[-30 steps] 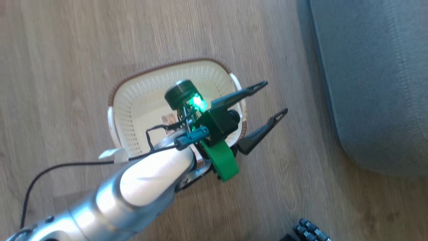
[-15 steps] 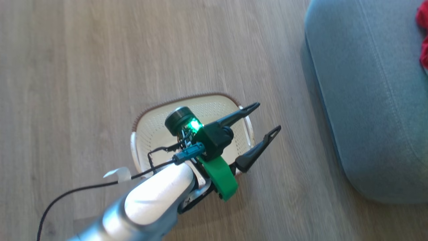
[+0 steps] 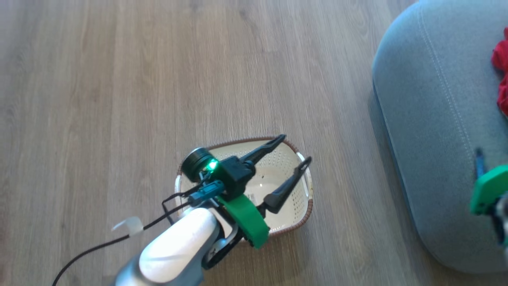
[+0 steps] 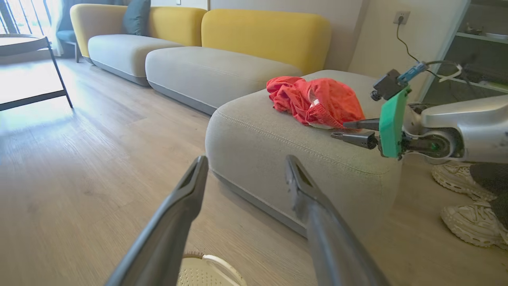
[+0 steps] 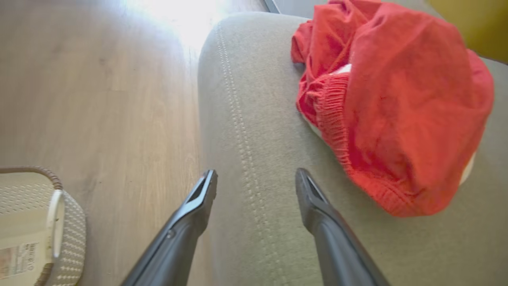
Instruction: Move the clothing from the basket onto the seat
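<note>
Wood floor w/ basket; clothing on grey seat, yellow sofa behind. L gripper, R gripper both wide, empty.

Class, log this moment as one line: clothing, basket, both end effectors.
clothing: on seat | basket: looks empty, on floor | left end effector: open, over basket | right end effector: open, over seat
</note>
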Tool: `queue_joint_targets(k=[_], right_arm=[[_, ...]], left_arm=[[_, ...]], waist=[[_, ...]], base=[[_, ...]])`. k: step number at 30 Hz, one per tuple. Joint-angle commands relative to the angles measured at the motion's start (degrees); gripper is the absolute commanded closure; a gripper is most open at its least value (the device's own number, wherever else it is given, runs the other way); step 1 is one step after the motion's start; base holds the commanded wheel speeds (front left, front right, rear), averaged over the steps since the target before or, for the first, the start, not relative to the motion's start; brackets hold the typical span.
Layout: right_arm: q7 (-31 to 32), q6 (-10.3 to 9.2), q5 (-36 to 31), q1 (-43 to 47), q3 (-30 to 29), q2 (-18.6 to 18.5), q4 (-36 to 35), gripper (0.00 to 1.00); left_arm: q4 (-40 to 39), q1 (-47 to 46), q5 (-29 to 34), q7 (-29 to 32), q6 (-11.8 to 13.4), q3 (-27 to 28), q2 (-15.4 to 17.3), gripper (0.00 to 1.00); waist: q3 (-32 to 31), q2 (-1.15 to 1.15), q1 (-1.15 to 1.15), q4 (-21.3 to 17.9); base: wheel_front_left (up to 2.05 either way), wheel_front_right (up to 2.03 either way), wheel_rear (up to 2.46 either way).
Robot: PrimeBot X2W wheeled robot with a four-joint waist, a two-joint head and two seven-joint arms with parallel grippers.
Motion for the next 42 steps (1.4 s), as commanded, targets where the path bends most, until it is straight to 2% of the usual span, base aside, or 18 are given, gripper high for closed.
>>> queue_joint_targets(k=[1, 9, 12, 14, 15, 27, 33, 42], right_arm=[[-1.17, 0.40, 0.49, 1.17, 0.79, -0.63, -3.41, 0.00], [-2.88, 0.40, -0.96, 5.69, 2.38, 5.67, -16.24, 0.00], [-3.03, 0.40, -1.50, 6.69, 2.54, 7.10, -18.82, 0.00], [-3.37, 0.40, -2.24, 8.09, 2.65, 8.69, -21.96, 0.00], [-3.37, 0.40, -2.24, 8.09, 2.65, 8.69, -21.96, 0.00], [-5.18, 0.40, -7.61, 12.92, 2.38, 15.12, -30.00, 0.00], [-5.33, 0.40, -10.18, 14.78, 0.81, 17.72, -31.41, 0.00], [-5.35, 0.40, -12.42, 18.47, -2.38, 20.10, -33.12, 0.00]], left_arm=[[-1.17, -0.62, 0.73, -0.28, -0.36, 3.14, 0.22, 0.00], [1.71, 4.62, 2.22, -0.28, -0.22, 11.67, 0.90, 0.00], [2.58, 6.13, 2.84, -0.28, 0.08, 14.32, 0.94, 0.00], [3.67, 8.53, 3.44, -0.28, 0.95, 18.64, 0.86, 0.00], [3.67, 8.53, 3.44, -0.28, 0.95, 18.64, 0.86, 0.00], [3.28, 18.68, 8.15, -0.28, 5.26, 35.84, 0.23, 0.00], [2.16, 22.39, 10.77, -0.28, 5.29, 40.96, -1.43, 0.00], [-0.04, 25.74, 13.98, -0.28, 3.92, 46.17, -3.77, 0.00]], waist=[[-1.07, 0.00, 0.00, 0.57], [-4.88, 0.00, 0.00, 3.37], [-5.68, 0.00, 0.00, 4.35], [-6.70, 0.00, 0.00, 5.84], [-6.70, 0.00, 0.00, 5.84], [-9.42, 0.00, 0.00, 9.08], [-9.95, 0.00, 0.00, 9.55], [-10.39, 0.00, 0.00, 9.20]], base=[[0.00, 0.00, 0.00], [0.00, 0.00, 0.00], [0.00, 0.00, 0.00], [0.00, 0.00, 0.00], [0.00, 0.00, 0.00], [0.00, 0.00, 0.00], [0.00, 0.00, 0.00], [0.00, 0.00, 0.00]])
